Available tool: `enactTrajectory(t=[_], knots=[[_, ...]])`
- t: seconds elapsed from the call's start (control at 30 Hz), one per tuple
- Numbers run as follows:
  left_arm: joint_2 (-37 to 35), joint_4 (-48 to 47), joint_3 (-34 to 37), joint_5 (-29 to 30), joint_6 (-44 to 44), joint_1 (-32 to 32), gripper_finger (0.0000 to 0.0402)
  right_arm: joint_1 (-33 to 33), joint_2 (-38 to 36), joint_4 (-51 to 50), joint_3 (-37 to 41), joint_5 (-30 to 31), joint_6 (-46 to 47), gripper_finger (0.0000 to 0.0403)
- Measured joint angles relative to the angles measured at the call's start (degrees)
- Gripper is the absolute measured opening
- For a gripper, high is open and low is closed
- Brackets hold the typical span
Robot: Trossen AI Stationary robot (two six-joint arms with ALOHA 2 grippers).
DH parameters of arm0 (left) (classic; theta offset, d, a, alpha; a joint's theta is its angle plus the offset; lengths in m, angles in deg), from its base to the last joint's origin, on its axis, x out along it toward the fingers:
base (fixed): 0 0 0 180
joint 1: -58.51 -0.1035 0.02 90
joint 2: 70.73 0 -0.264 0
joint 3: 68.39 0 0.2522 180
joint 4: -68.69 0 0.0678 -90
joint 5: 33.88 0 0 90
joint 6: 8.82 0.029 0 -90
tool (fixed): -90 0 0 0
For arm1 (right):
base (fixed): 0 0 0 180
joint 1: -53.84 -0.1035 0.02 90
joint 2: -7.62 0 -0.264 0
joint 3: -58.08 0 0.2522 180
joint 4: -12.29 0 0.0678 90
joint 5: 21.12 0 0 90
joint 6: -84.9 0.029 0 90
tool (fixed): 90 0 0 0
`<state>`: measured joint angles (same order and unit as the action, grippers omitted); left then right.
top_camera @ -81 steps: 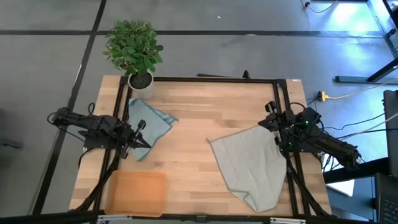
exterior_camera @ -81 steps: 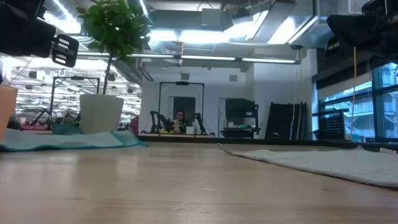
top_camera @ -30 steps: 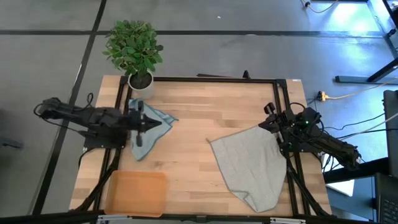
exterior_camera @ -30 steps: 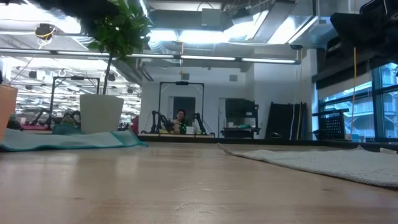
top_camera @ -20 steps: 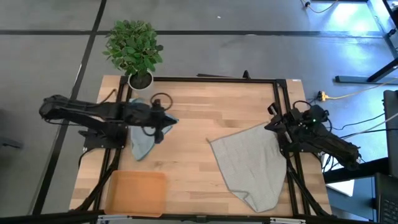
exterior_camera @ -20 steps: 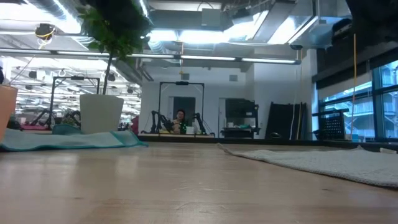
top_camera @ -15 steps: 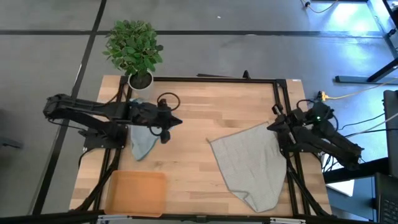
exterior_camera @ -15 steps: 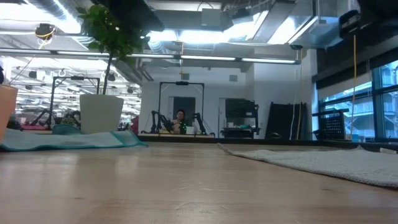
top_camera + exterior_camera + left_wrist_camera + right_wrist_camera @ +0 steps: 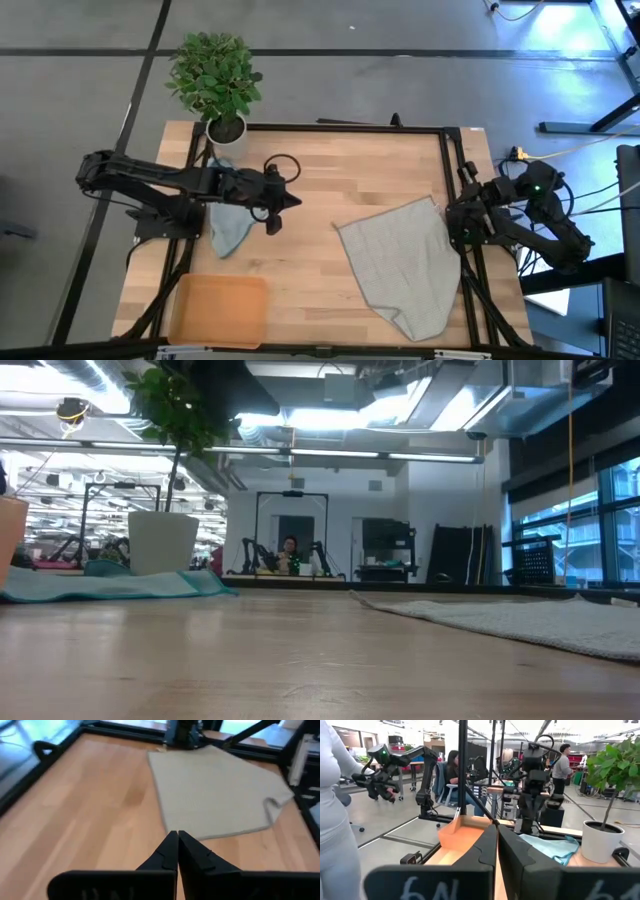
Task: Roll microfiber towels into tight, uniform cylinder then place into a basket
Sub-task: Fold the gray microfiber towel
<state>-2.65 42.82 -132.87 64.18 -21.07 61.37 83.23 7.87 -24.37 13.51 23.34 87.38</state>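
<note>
Towels lie unrolled: grey-green (image 9: 400, 260) flat, teal (image 9: 228, 222) crumpled.

On my bench (image 9: 330, 175), the smaller towel (image 9: 228, 222) lies at the left, the basket (image 9: 219, 310) at the near left corner. The larger towel (image 9: 400, 262) spreads at the right. A potted plant (image 9: 216, 82) stands at the far left corner.

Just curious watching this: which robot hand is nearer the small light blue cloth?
Left. The left hand hovers just beside the light blue cloth; the right hand sits across the table.
</note>
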Motion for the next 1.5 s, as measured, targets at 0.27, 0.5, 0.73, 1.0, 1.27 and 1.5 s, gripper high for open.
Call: enactTrajectory(t=[0.27,0.5,0.73,1.0,1.27,1.5], knots=[[6.1,-5.9,-7.5,-2.8,-2.7,-1.9,0.0000,0.0,0.0,-2.4,0.0,0.0,0.2,0.0018],[8.9,-6.4,-12.6,-1.7,-6.7,-3.4,0.0046,0.0,0.1,-4.8,0.0,0.0,0.2,0.0018],[12.2,-6.4,-12.8,-1.7,-4.6,-4.2,0.0101,0.0,0.1,-6.2,0.0,0.0,0.2,0.0018],[23.3,-2.9,-12.8,-8.0,10.0,-3.9,0.0101,0.0,0.1,-6.3,0.0,-0.2,0.3,0.0018],[33.2,4.2,-12.8,-11.4,18.8,-4.0,0.0099,0.0,0.1,-6.4,0.0,-0.2,0.4,0.0018],[38.7,9.0,-12.8,-12.5,18.9,-4.0,0.0100,0.0,0.1,-6.4,0.0,-0.6,0.3,0.0018]])
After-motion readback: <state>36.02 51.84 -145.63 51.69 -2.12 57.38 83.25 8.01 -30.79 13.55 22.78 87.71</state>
